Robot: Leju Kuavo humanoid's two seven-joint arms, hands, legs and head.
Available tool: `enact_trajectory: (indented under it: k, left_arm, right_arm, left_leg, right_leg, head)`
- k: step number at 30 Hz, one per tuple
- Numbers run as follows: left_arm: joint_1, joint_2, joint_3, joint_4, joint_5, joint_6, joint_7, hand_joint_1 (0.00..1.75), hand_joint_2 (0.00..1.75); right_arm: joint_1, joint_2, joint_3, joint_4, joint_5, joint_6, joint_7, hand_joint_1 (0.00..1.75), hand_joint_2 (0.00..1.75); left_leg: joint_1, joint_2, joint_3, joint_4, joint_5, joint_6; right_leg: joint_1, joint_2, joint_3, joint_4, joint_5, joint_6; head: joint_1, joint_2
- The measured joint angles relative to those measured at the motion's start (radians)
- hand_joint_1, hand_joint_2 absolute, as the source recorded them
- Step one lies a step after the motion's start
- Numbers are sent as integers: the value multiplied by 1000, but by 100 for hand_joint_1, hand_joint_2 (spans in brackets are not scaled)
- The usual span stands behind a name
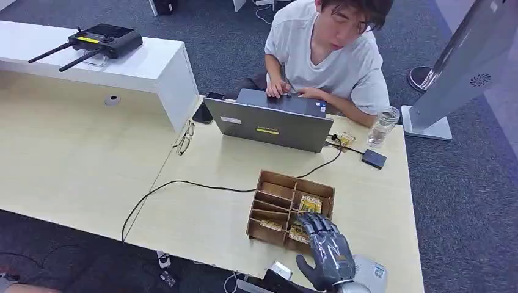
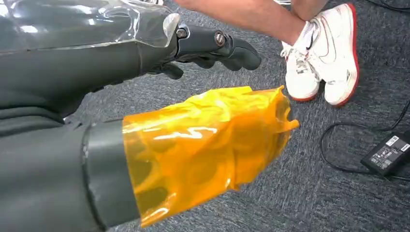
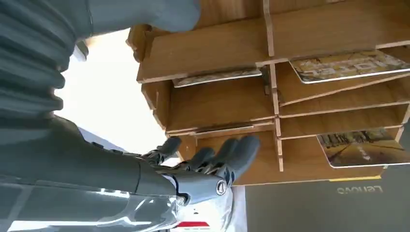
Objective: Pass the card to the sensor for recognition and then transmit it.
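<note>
Reaching over one wooden rack [image 1: 275,204] holding four cards [image 1: 310,203], right hand [image 1: 327,250] fingers apart, empty.

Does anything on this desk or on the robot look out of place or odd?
Two things stand out. The left hand has crinkled orange film wrapped round its thick thumb, which hangs above the grey carpet. A pair of glasses lies at the seam where the two light wooden desks meet. I see nothing spilled or damaged.
</note>
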Motion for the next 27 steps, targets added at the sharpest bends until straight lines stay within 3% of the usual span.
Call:
enact_trajectory:
  k: [17, 22, 23, 24, 25, 27]
  left_arm:
    - [0, 0, -2, 0, -2, 0, 0, 0, 0]
    - [0, 0, -3, 0, -5, 0, 0, 0, 0]
    - [0, 0, -5, 0, -6, 0, 0, 0, 0]
    - [0, 0, -6, 0, -8, 0, 0, 0, 0]
    - [-1, 0, -6, 0, -9, 0, 0, 0, 0]
    - [-1, 0, -8, 0, -12, 0, 0, 0, 0]
  right_arm:
    - [-8, 13, 1, 32, -4, 5, 10, 37, 175]
    - [-13, 18, 1, 44, -3, 7, 19, 44, 175]
    - [-14, 21, 1, 48, -3, 9, 21, 51, 175]
    - [-17, 24, 1, 53, -3, 12, 23, 70, 175]
    - [-21, 28, 1, 59, -2, 14, 27, 155, 175]
    - [-29, 34, 1, 68, -1, 18, 27, 157, 175]
  left_leg:
    - [0, 0, 0, 0, 0, 0]
    - [0, 0, 0, 0, 0, 0]
    - [0, 0, 0, 0, 0, 0]
    - [0, 0, 0, 0, 0, 0]
    - [0, 0, 0, 0, 0, 0]
    - [0, 0, 1, 0, 0, 0]
  right_leg:
    - [0, 0, 0, 0, 0, 0]
    - [0, 0, 0, 0, 0, 0]
    - [0, 0, 0, 0, 0, 0]
    - [0, 0, 0, 0, 0, 0]
    - [0, 0, 0, 0, 0, 0]
    - [0, 0, 0, 0, 0, 0]
  head:
    - [0, 0]
    - [0, 0]
    - [0, 0]
    - [0, 0]
    - [0, 0]
    - [0, 0]
